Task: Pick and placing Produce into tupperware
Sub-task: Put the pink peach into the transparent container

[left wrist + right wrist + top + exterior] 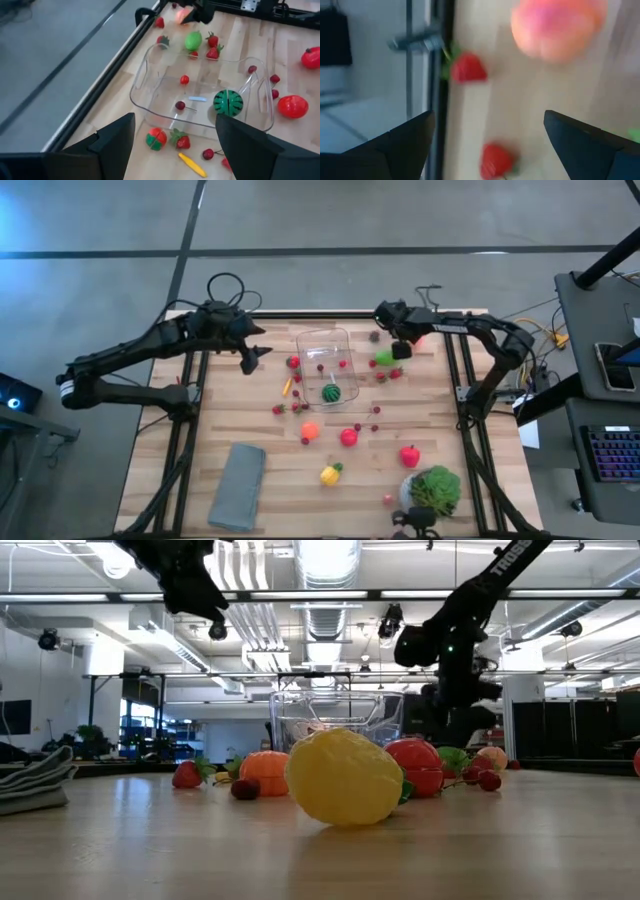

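Note:
The clear tupperware stands on the table's far middle; in it lie a green striped melon and two red berries. More produce lies around it: a green piece, a pink peach, strawberries, a carrot. My left gripper hovers open just left of the tupperware. My right gripper is open above the table right of the tupperware, next to the peach, touching nothing.
On the near half lie an orange piece, a red tomato, a red pepper and a yellow piece. A folded grey cloth lies near left; a bushy potted plant stands near right.

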Motion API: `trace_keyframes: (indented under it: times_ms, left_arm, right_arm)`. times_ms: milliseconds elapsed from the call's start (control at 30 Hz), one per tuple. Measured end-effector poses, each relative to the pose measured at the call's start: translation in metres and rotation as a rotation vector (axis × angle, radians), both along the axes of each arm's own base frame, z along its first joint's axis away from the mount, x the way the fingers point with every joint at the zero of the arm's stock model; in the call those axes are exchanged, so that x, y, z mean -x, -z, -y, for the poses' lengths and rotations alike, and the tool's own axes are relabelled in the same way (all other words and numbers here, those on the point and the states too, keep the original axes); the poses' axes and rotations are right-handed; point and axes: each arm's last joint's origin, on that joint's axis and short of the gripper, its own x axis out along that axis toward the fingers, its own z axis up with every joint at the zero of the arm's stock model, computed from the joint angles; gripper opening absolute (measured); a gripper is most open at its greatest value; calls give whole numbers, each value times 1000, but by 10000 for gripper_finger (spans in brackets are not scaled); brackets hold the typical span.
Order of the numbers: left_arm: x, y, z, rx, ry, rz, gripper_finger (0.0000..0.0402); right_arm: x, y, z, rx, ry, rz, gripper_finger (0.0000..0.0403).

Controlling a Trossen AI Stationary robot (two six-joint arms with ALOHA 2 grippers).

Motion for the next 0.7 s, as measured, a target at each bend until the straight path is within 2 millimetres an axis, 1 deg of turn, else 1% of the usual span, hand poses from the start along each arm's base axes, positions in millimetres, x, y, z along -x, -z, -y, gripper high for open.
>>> trace_keyframes:
  times_ms: [133, 233, 367, 533, 700]
  left_arm:
    - [1, -2, 1, -40, 26, -9, 263]
    - [1, -2, 0, -57, 37, -16, 263]
    - [1, -5, -3, -87, -8, -9, 263]
    - [-2, -7, -6, -109, -34, 13, 263]
    - [-7, -7, -8, -116, -37, 27, 263]
  right_arm:
    - [9, -10, -3, -79, 31, -100, 365]
    - [17, -14, -5, -141, 42, -179, 365]
    - [30, -17, -4, -175, 54, -264, 365]
    - [40, -10, -2, -145, 51, -327, 365]
    - [49, -6, 4, -118, 71, -336, 365]
